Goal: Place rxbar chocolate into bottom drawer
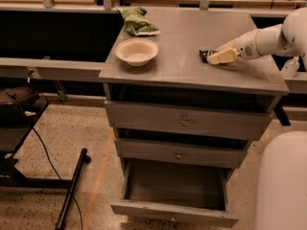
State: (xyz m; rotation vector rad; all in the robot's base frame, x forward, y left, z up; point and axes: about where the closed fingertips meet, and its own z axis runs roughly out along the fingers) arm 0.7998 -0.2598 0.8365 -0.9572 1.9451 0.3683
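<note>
On the cabinet top (182, 32), beside a bowl (137, 51), the gripper (211, 56) meets the chocolate bar (203, 55), its hold impossible to tell, with the bottom drawer (175, 213) pulled open below.

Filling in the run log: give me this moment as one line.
phase: pickup | gripper: low over cabinet top, at rxbar chocolate | bottom drawer: pulled open | bar: not yet in drawer

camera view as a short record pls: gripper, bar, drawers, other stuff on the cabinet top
gripper: low over the right side of the cabinet top, at the rxbar chocolate
rxbar chocolate: lying on the cabinet top, partly hidden by the gripper
bottom drawer: pulled open
top drawer, middle drawer: shut
bowl: upright, left side
green snack bag: behind the bowl
</note>
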